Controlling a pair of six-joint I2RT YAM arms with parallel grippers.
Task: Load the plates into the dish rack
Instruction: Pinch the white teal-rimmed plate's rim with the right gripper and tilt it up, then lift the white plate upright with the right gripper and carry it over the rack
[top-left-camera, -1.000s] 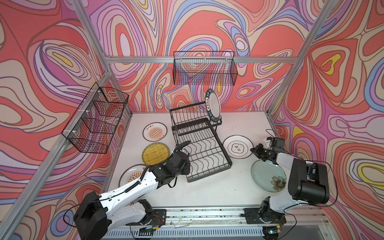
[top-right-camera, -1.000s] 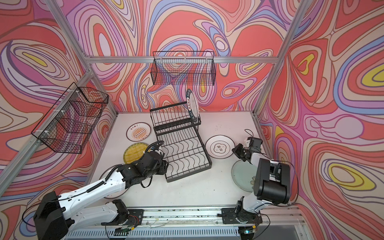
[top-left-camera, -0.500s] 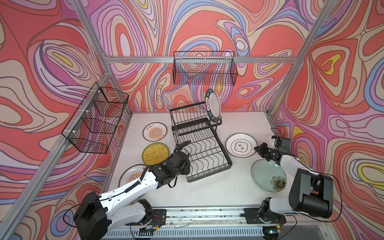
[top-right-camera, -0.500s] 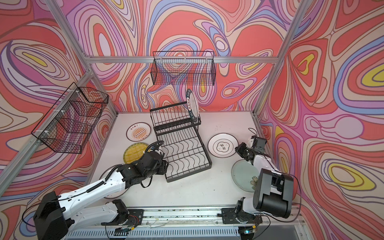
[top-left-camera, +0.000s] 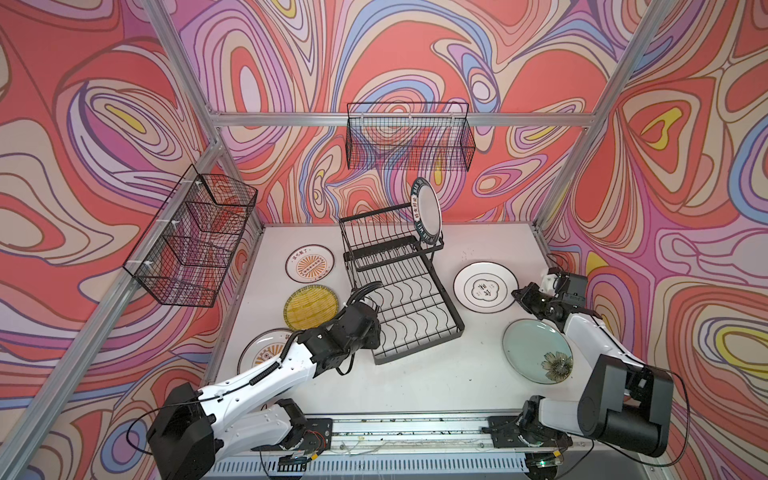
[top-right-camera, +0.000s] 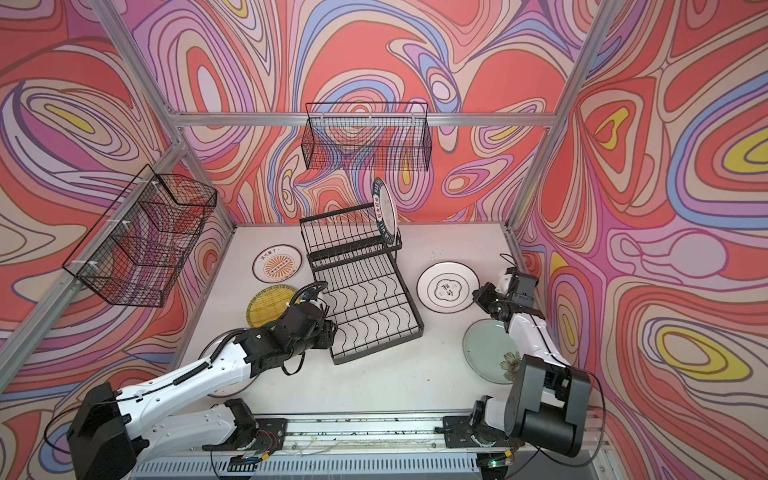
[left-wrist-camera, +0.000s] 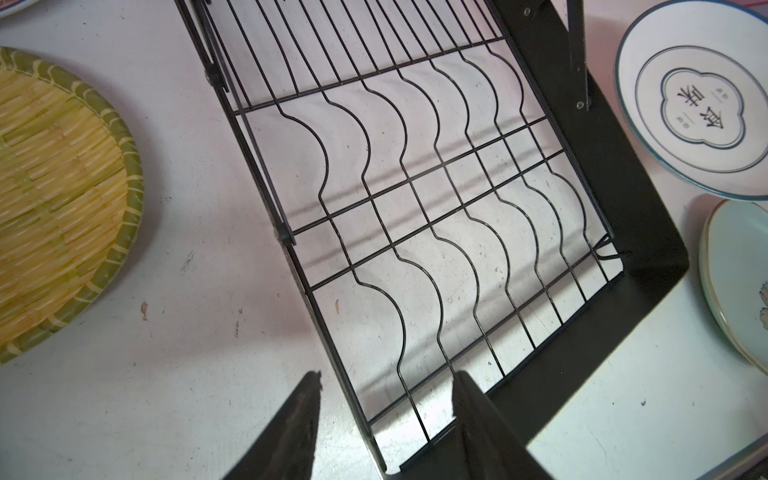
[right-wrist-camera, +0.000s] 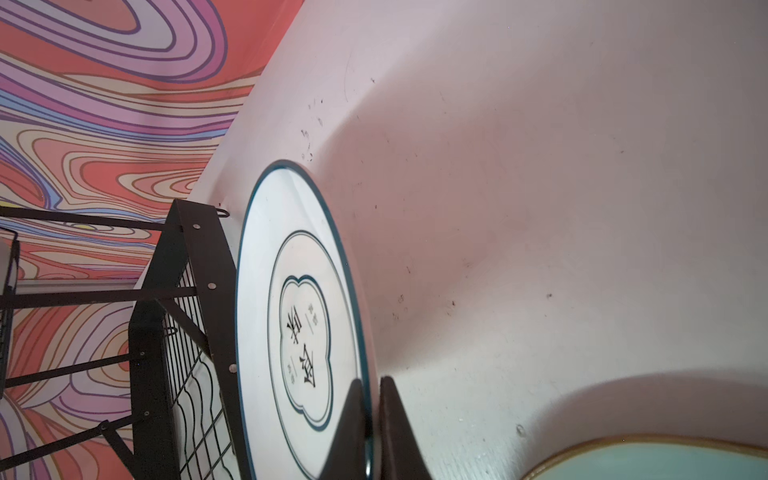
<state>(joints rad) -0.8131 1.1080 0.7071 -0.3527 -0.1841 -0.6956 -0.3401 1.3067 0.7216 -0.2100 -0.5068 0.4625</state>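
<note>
The black dish rack (top-left-camera: 419, 347) stands mid-table, and a dark-lettered plate (top-left-camera: 428, 212) sits upright in its raised tier. To its right is the cloud-outline plate (top-left-camera: 484, 286); my right gripper (right-wrist-camera: 372, 399) is shut on its near rim (right-wrist-camera: 368, 419). A pale green plate (top-left-camera: 536, 349) lies in front of it. To the rack's left lie a sunburst plate (top-left-camera: 309, 264), a yellow woven plate (top-left-camera: 311, 307) and a second sunburst plate (top-left-camera: 262, 353), half under my left arm. My left gripper (left-wrist-camera: 386, 378) is open, straddling the rack's side rail (left-wrist-camera: 332, 353) near its front left corner.
Fine-mesh wire baskets hang on the left wall (top-left-camera: 195, 237) and the back wall (top-left-camera: 409, 141). The arms' base rail (top-left-camera: 399, 428) runs along the table's front edge. Patterned walls close the table's left, back and right sides.
My right gripper has lifted the cloud-outline plate off the table, and the right arm's elbow has swung toward the front. The left arm is still.
</note>
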